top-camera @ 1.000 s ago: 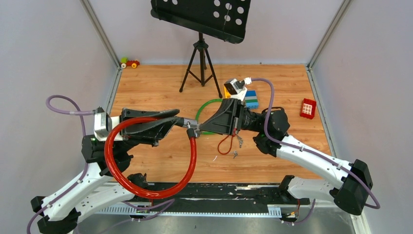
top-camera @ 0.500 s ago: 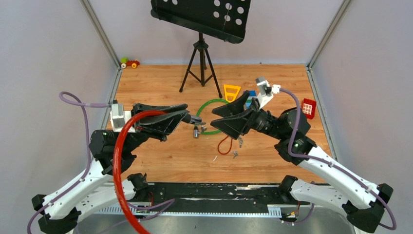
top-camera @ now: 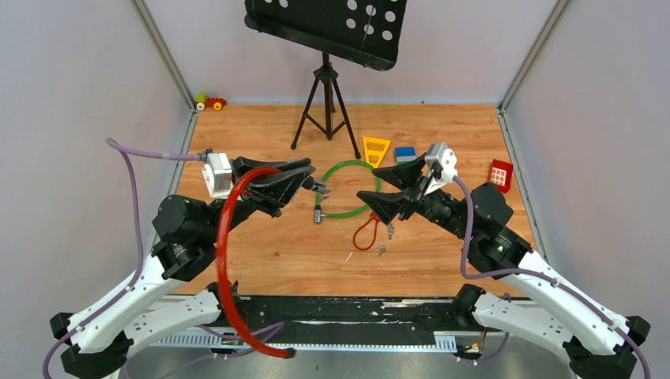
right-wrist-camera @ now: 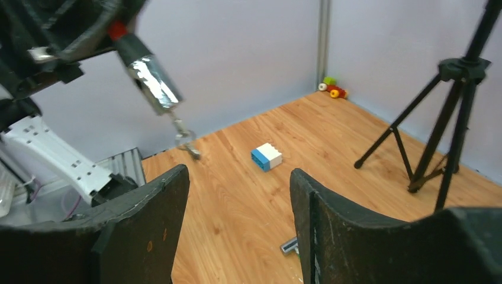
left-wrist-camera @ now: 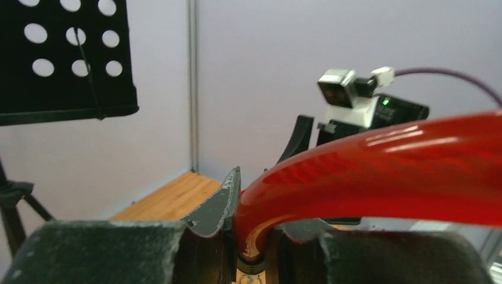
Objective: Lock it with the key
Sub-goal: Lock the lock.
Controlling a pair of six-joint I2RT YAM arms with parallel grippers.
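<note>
My left gripper (top-camera: 310, 184) (left-wrist-camera: 257, 228) is shut on a thick red cable (top-camera: 225, 237) (left-wrist-camera: 385, 171) just behind its silver end plug (right-wrist-camera: 148, 77), and holds it above the table. A tiny silvery key (right-wrist-camera: 185, 142) dangles from the tip of that plug. The rest of the cable arcs down past the table's front edge. My right gripper (top-camera: 370, 182) (right-wrist-camera: 238, 177) is open with nothing between its fingers. It hovers a little to the right of the plug and key, facing them.
A green cable loop (top-camera: 348, 188) lies between the grippers, with a metal plug (right-wrist-camera: 290, 245) on the wood. A thin red loop (top-camera: 363, 235) with small metal pieces lies just in front. A tripod stand (top-camera: 324, 103), yellow triangle (top-camera: 376, 148), blue brick (top-camera: 405, 153) and red block (top-camera: 499, 174) stand behind.
My right gripper has let go of the red cable's end, opened, and drawn back to the right. The left gripper carried that end down and back, and the cable's loop swung down toward the front edge.
</note>
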